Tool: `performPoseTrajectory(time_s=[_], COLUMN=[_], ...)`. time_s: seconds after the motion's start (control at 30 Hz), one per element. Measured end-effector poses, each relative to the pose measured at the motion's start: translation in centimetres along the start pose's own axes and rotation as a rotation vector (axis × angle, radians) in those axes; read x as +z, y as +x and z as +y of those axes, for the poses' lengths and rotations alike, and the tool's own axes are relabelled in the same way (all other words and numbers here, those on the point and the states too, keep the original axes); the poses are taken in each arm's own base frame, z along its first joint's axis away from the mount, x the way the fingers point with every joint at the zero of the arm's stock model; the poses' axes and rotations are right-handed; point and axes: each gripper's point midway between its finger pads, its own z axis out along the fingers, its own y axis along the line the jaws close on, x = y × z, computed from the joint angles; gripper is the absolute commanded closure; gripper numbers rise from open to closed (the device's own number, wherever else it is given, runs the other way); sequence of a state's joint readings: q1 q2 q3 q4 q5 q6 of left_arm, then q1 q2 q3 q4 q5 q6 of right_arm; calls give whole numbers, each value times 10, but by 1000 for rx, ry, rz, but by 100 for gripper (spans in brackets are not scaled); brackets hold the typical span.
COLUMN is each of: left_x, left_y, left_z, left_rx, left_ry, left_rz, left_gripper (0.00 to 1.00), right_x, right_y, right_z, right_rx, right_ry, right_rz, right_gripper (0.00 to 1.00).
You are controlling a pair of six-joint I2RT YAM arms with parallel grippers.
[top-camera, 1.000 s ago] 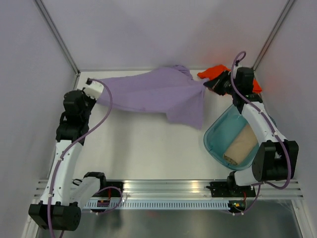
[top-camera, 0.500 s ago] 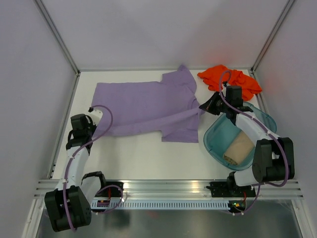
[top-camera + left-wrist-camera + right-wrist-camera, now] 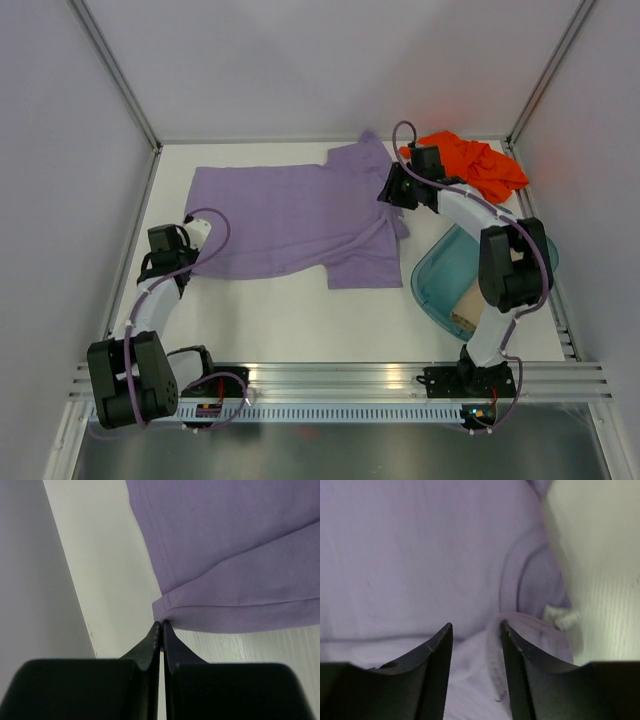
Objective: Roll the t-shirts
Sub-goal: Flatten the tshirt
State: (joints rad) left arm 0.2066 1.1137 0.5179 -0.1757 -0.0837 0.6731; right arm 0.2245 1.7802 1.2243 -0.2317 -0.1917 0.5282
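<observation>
The left claw (image 3: 161,626) is pressed together, its tips at the purple shirt's (image 3: 285,215) near-left hem corner. The right claw (image 3: 476,628) hangs spread over the collar. That shirt lies flat on the bench (image 3: 300,320). The orange shirt (image 3: 478,165) sits crumpled far right, and the beige shirt (image 3: 463,305) lies in the tub (image 3: 430,282).

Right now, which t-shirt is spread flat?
The purple t-shirt; the orange t-shirt lies crumpled far right, the beige t-shirt sits in the teal tub.

Illumination bright, even, diffuse from overhead; shadows faint, a soft one under lavender t-shirt (image 3: 225,555) hem; right wrist view soft, slightly blurred.
</observation>
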Motion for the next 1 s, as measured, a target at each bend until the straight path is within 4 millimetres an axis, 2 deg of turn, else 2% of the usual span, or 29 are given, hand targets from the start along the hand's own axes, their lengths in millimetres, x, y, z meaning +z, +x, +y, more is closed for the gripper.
performPoseTrajectory(time_s=[0.07,0.13,0.23,0.33,0.47,0.57,0.67,0.77,0.87,0.93,1.0], left_x=[3,5,4,3,-1,-3,-4,-6,-8,-9,-9], left_y=[-5,-8,-10,-13,-17,-20,-20,-23,-26,-27,-28], left_z=[1,3,2,1,2,-1,-3,-4,-3,-3,-3], left_rx=[-7,-13,-23,-33,-51,-62,-68,-74,-76,-76,-76], left_ry=[7,9,11,17,14,28,40,48,44,43,49], left_rz=[-4,-11,-19,-34,-53,-66,-72,-87,-101,-107,-112], left_gripper=[98,98,98,98,98,98,98,98,98,98,98], right_x=[12,15,3,-20,-45,-54,-63,-71,-81,-88,-89], right_y=[-22,-34,-29,-3,48,85,107,109,101,92,87], right_z=[9,11,0,-14,-33,-46,-57,-66,-82,-92,-91], right_rx=[-55,-100,-136,-141,-125,-114,-96,-65,-3,24,18], right_ry=[30,77,150,189,216,242,274,304,329,348,344], right_rz=[-29,-52,-53,-26,45,116,157,146,110,79,60], right_gripper=[42,42,45,55,72,75,76,78,78,75,66])
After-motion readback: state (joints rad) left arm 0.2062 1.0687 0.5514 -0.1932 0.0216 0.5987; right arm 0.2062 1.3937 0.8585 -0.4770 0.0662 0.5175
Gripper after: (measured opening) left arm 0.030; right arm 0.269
